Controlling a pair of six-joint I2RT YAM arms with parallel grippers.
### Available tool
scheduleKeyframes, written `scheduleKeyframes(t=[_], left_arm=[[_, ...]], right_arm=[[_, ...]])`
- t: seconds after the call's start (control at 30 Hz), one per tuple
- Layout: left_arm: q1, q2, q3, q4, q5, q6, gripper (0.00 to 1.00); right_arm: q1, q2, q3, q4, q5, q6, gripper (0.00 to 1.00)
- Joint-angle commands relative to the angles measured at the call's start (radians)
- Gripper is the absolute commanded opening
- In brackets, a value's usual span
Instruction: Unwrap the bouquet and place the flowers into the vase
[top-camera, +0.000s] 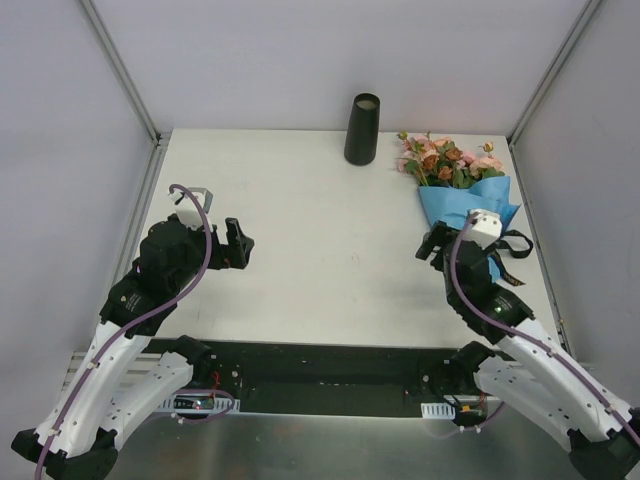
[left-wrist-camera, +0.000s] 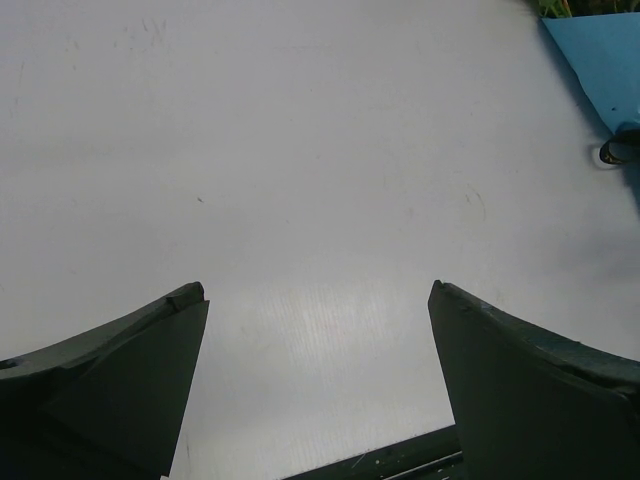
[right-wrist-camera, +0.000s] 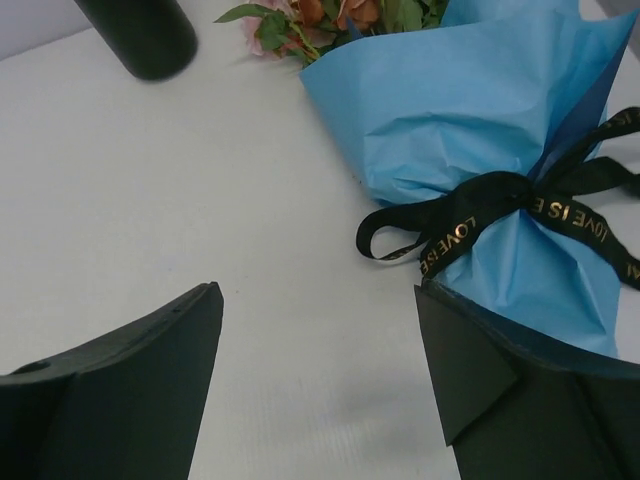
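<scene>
Where the bouquet (top-camera: 462, 190) lies, at the right of the overhead view on the white table (top-camera: 320, 210), its flowers (top-camera: 445, 158) point toward the far edge and its tied end toward the arms. The blue paper (right-wrist-camera: 470, 110) is wrapped round the stems, and the black ribbon (right-wrist-camera: 480, 205) with gold lettering is knotted in a bow across it. The vase (top-camera: 363, 129) stands upright just left of the blooms, at the top centre of that view, apart from them.

The right gripper (right-wrist-camera: 320, 300) sits at the lower left of the bouquet's tied end, jaws spread wide and holding nothing. In its wrist view the ribbon's bow is just above the right-hand finger, which overlaps the paper's tail; I cannot tell whether they touch. The left gripper (left-wrist-camera: 318, 295) hovers well apart at centre left, jaws wide over bare table.
</scene>
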Motion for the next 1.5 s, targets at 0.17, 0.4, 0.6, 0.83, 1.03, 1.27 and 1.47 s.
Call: scheduleKeyframes(t=[0.17, 0.4, 0.6, 0.83, 1.03, 1.27, 1.47], left_arm=[[-0.003, -0.005, 0.011, 0.033, 0.047, 0.031, 0.97], [-0.003, -0.028, 0.005, 0.036, 0.037, 0.032, 0.97], [-0.003, -0.025, 0.006, 0.035, 0.024, 0.038, 0.97], [-0.003, -0.022, 0.006, 0.035, 0.026, 0.038, 0.97], [-0.003, -0.026, 0.005, 0.035, 0.017, 0.043, 0.97], [-0.003, -0.022, 0.003, 0.035, 0.017, 0.047, 0.97], [-0.003, -0.036, 0.0, 0.035, 0.003, 0.047, 0.97]], right_arm=[[-0.042, 0.442, 0.131, 0.232, 0.16, -0.498, 0.8], [-0.119, 0.764, 0.275, 0.177, 0.218, -0.584, 0.79], [-0.177, 0.918, 0.323, 0.178, 0.177, -0.626, 0.76], [-0.243, 0.996, 0.366, 0.188, 0.103, -0.633, 0.69], [-0.28, 1.032, 0.398, 0.159, 0.005, -0.611, 0.58], [-0.301, 1.065, 0.418, 0.119, 0.017, -0.604, 0.42], [-0.304, 1.082, 0.441, 0.065, -0.006, -0.589, 0.22]])
